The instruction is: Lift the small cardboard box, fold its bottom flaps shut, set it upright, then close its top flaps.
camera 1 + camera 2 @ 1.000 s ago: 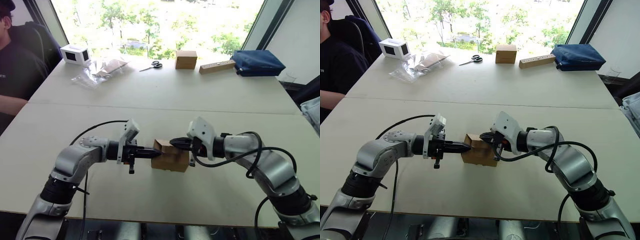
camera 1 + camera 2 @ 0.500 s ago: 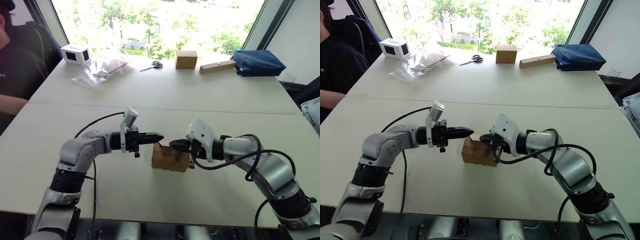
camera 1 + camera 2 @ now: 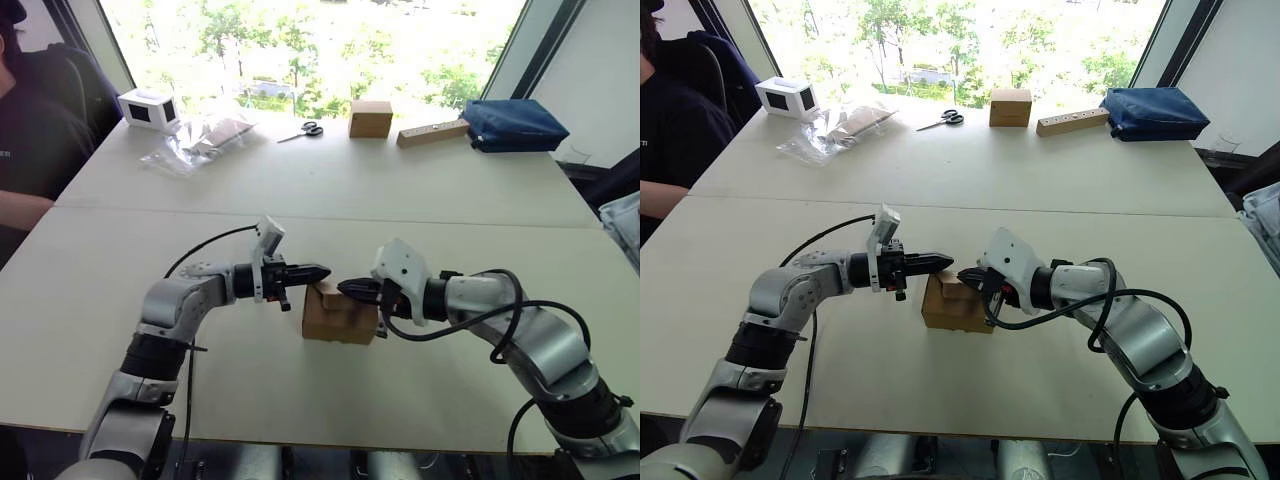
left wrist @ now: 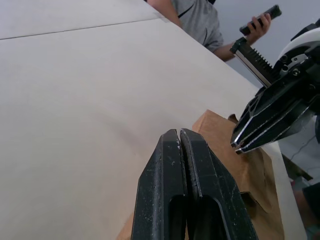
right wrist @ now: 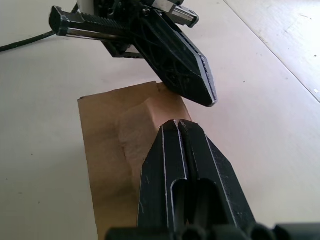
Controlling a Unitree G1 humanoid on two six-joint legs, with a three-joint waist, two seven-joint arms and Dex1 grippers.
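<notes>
Looks like an office or lab meeting room: long pale tables (image 3: 330, 180) pushed together beside big windows (image 3: 310, 45) onto trees, scissors (image 3: 302, 131), a blue bag (image 3: 515, 125), a seated person (image 3: 28, 150) at the side.

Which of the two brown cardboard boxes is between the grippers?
The small cardboard box with a raised flap, near the table's front edge; the cube-shaped box stands far back beside the scissors.

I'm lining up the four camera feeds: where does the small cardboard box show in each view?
Left eye view: small cardboard box at centre, between both grippers.
Right eye view: box slightly left of centre.
Left wrist view: lower right.
Right wrist view: left of centre.
Shared landmark: left gripper, shut, above the box.
</notes>
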